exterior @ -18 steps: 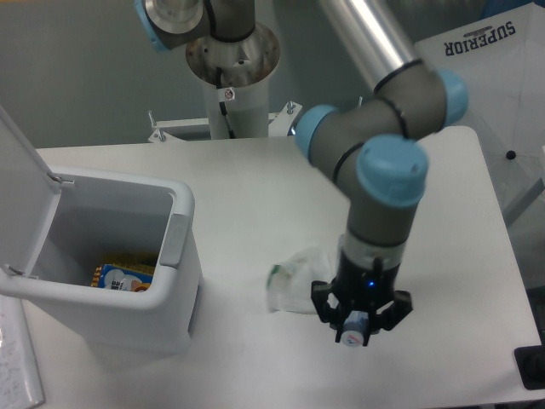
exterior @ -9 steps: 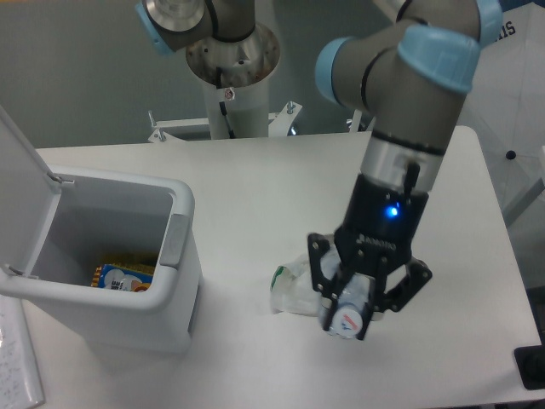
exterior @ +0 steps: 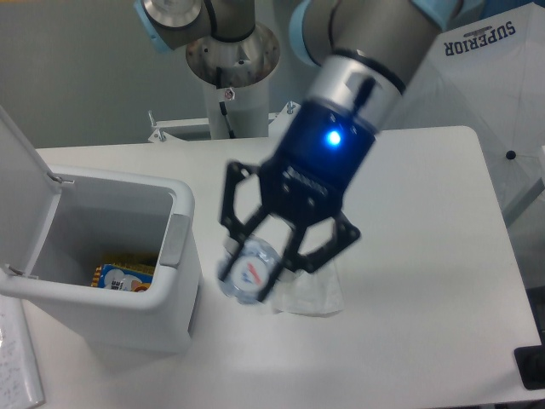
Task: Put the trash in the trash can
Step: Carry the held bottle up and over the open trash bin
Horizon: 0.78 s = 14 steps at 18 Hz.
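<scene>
Bottle [exterior: 249,274] first: you have the clear plastic drink bottle pinched between the fingers of the gripper [exterior: 260,271], cap end toward the camera, blurred enough that you can't read exactly where the pads bite. The jaws are drawn in on it with the black linkages splayed wide to either side. It hangs in the air just right of the trash can [exterior: 119,307], close to the bin's front right corner and the grey latch tab [exterior: 173,240] on its rim, but not touching either as far as the blur allows.

Your trash can stands with its hinged lid [exterior: 21,170] tipped up and back on the far left side, so the mouth is open upward. Something yellow and blue [exterior: 123,274] lies at the bottom inside.

The wrinkly wrapper [exterior: 311,294] lies flat on the table [exterior: 443,256] just right of the trash can, directly under and behind the gripper, partly hidden by it.

To the right of the wrapper you have bare white tabletop running out to the table's right edge. Behind the trash can, the arm's base column [exterior: 232,77] stands at the table's far edge.
</scene>
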{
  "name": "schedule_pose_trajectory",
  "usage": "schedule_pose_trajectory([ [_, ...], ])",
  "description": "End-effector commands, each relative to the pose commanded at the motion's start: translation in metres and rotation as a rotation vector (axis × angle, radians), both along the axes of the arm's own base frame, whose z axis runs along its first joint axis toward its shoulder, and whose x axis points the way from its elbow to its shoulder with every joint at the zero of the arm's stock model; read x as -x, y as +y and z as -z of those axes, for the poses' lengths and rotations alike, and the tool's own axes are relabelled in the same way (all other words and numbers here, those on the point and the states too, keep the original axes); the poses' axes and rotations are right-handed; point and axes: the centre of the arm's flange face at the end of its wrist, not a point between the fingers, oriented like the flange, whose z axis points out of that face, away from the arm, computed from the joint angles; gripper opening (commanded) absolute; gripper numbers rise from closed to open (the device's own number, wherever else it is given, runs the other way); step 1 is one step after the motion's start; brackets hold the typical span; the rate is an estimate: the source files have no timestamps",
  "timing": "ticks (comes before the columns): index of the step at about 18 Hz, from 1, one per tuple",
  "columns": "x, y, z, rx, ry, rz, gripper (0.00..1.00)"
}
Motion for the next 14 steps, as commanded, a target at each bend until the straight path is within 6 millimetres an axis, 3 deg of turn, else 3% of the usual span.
schedule_pose_trajectory([
  [5,-0.051,0.026,0.001,-0.011,-0.019,0.102,0.00],
  [8,-0.074,0.026,-0.006,-0.017,-0.012,0.127,0.00],
  [11,-0.096,0.030,0.011,0.006,-0.038,0.162,0.00],
  [14,-0.099,0.029,0.027,-0.022,-0.061,0.217,0.01],
])
